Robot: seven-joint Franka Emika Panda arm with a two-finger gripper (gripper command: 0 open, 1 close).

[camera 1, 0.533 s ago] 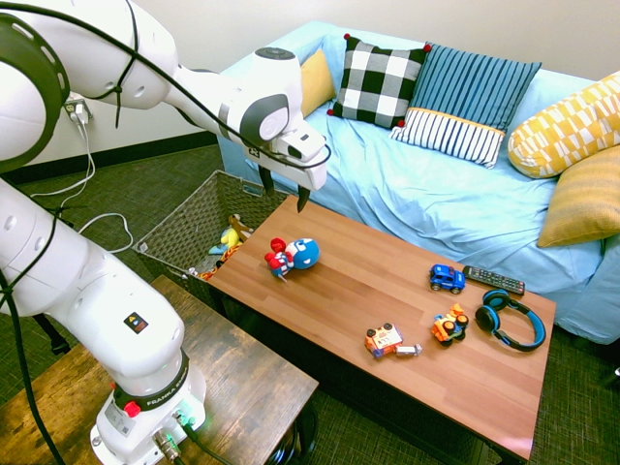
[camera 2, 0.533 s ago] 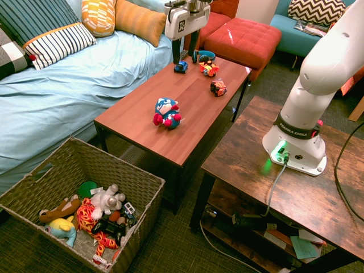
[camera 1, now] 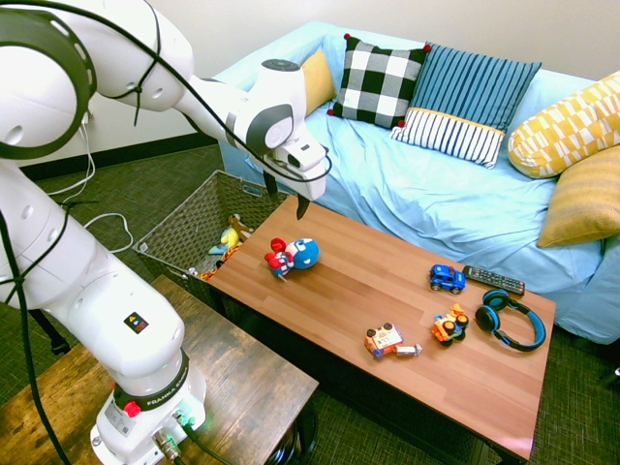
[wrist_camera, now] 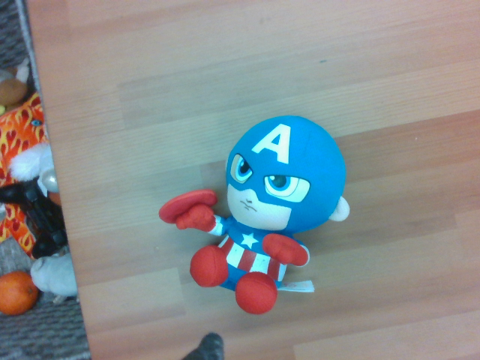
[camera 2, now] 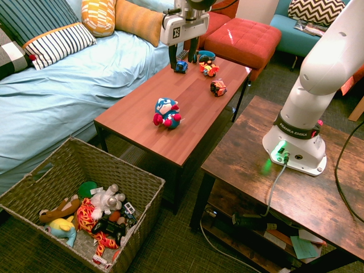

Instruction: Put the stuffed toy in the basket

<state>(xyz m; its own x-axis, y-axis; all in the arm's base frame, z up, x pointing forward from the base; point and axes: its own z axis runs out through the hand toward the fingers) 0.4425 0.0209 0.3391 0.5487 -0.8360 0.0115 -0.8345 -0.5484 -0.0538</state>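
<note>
First exterior view: the gripper (camera 1: 287,188) hangs over the table (camera 1: 387,320), its fingers spread wide with nothing between them. The toy (camera 1: 294,256) lies on the table, near the end beside the basket (camera 1: 184,218), which holds other toys (camera 2: 94,219)

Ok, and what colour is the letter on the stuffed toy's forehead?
White, on the blue head of the stuffed toy; the wrist view shows it best.
</note>
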